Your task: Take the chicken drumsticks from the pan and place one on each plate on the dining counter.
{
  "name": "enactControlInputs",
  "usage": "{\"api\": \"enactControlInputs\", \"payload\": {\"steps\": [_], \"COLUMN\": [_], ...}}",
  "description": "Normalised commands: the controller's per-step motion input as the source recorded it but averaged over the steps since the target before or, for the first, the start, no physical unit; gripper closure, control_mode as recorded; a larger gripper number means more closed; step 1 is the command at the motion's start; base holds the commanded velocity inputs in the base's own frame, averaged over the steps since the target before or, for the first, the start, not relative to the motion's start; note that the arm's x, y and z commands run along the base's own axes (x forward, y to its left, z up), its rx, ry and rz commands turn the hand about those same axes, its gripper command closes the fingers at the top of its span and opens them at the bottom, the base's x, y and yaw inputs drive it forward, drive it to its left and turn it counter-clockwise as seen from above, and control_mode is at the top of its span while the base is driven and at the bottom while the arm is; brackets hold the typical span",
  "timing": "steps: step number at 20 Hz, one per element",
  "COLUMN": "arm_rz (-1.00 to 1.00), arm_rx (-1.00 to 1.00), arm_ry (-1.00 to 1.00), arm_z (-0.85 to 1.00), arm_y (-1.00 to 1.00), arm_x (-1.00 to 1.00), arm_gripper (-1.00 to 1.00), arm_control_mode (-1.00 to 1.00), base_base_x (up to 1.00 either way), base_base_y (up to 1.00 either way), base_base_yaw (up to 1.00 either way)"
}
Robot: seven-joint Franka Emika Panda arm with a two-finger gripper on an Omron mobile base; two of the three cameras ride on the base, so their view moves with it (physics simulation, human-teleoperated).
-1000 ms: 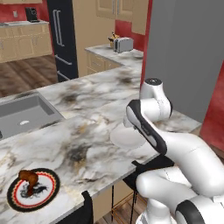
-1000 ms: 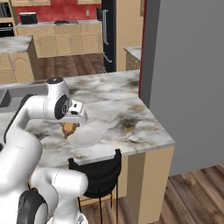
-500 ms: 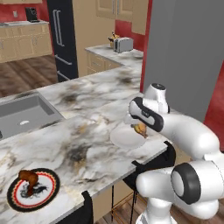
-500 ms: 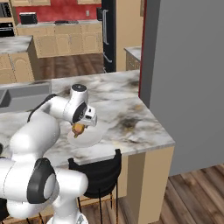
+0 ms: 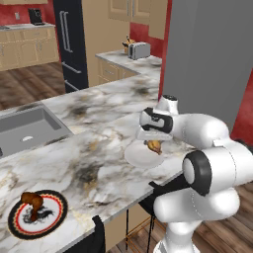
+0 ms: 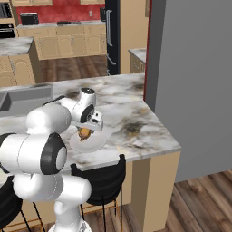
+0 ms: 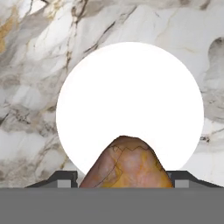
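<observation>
Golden-brown drumstick [image 7: 126,164], plain white plate [image 7: 131,92]

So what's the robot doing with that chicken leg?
The robot's gripper is holding the golden drumstick between its two fingers, right above the plain white plate on the marble dining counter. It hasn't set it down yet. The other one, the dark brown drumstick, already lies on the plate with the black-and-red rim near the front edge of the counter, on the near side of the sink. So one plate is served and the second is about to be.
</observation>
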Motion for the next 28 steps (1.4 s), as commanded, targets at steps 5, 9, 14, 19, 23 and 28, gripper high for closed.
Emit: {"api": "enactControlInputs", "payload": {"steps": [5, 9, 14, 19, 23, 28], "arm_rz": [-0.06, -0.07, -0.07, -0.05, -0.02, -0.01], "arm_rx": [0.0, 0.0, 0.0, 0.0, 0.0, 0.0], "arm_ry": [0.03, 0.0, 0.0, 0.0, 0.0, 0.0], "arm_z": [-0.38, -0.39, -0.31, -0.25, -0.16, -0.14], "arm_y": [0.03, 0.12, 0.05, 0.03, 0.01, 0.05], "arm_x": [0.21, 0.09, 0.05, 0.03, 0.13, 0.12], "arm_gripper": [1.0, 1.0, 1.0, 1.0, 1.0, 1.0], "arm_control_mode": [-1.0, -1.0, -1.0, -1.0, -1.0, -1.0], "base_base_x": [0.0, 0.0, 0.0, 0.0, 0.0, 0.0], "base_base_y": [0.0, 0.0, 0.0, 0.0, 0.0, 0.0], "base_base_yaw": [0.0, 0.0, 0.0, 0.0, 0.0, 0.0]}}
